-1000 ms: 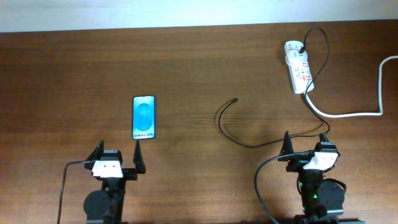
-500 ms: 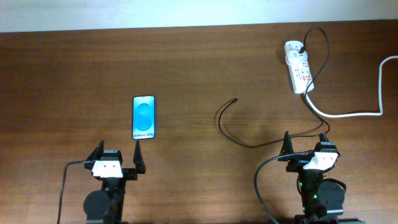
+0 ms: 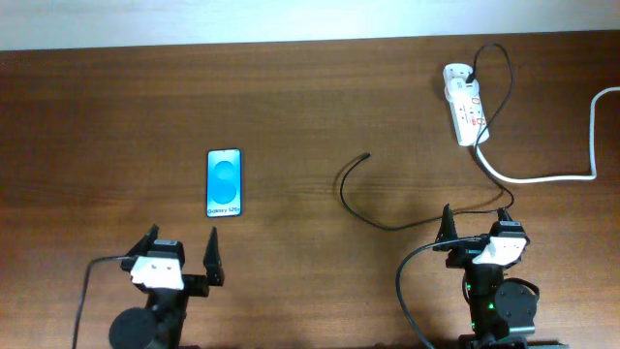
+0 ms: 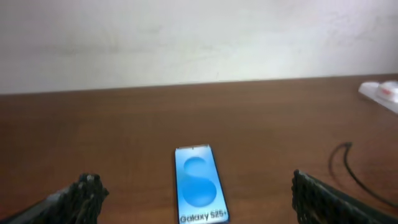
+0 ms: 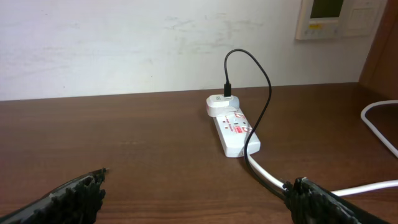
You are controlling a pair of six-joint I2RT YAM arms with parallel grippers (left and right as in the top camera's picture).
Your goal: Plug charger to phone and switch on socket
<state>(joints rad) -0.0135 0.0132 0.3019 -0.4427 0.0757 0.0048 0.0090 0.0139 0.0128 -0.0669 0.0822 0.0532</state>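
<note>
The phone [image 3: 224, 182] lies flat at left centre, blue screen up, also straight ahead in the left wrist view [image 4: 199, 183]. My left gripper [image 3: 181, 242] stands open just short of its near end, apart from it [image 4: 194, 186]. The charger [image 3: 354, 199] is a thin black cable that loops over the wood. Its free tip [image 3: 366, 155] lies at mid-table, and its other end is plugged in at the top of the socket [image 3: 466, 105]. My right gripper [image 3: 476, 221] is open over the cable's near run, with the socket [image 5: 233, 130] far ahead and nothing between its fingers [image 5: 198, 183].
A thick white cord [image 3: 542, 177] runs from the socket's near end toward the right table edge [image 5: 379, 124]. A pale wall rises behind the table's far edge, with a control panel [image 5: 326, 15] on it.
My left arm has shifted slightly left and back toward the front edge. Phone, charger, socket and right arm have not moved.
</note>
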